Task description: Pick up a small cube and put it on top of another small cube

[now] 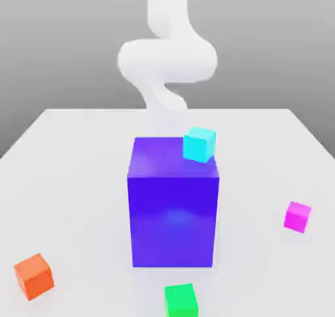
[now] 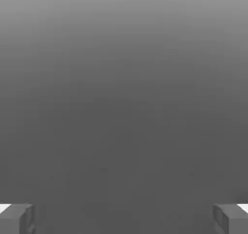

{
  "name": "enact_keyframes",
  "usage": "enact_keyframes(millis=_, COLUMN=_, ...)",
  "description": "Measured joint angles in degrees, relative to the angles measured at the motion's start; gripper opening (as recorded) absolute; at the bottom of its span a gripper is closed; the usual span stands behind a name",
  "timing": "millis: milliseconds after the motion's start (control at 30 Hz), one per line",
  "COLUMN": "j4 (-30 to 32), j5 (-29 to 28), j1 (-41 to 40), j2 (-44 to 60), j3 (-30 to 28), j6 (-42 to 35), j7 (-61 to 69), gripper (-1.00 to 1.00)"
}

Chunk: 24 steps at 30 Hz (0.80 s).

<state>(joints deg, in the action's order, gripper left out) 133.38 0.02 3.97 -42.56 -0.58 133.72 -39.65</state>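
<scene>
The white worktop point(image 1: 78, 152) carries a big blue-purple block point(image 1: 173, 207) at its middle, and behind the block the white arm point(image 1: 167, 57) rises, blurred against the grey backdrop. A cyan cube point(image 1: 199, 144) sits on the block's top at its far corner toward the exterior view's right; an orange cube point(image 1: 34, 276) lies near the front on the left, a green cube point(image 1: 180, 300) in front of the block, and the small pink cube point(image 1: 298, 216) rests on the worktop well apart from the block, on the right. In the hand view the end effector point(image 2: 124, 218) has its two grey fingertips point(image 2: 17, 218) spread wide apart — nothing between them.
</scene>
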Motion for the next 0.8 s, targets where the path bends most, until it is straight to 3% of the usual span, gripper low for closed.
enact_keyframes(millis=800, j4=15.3, j5=3.0, j1=32.9, j2=31.5, j3=-0.7, j6=18.6, j7=61.4, gripper=0.00)
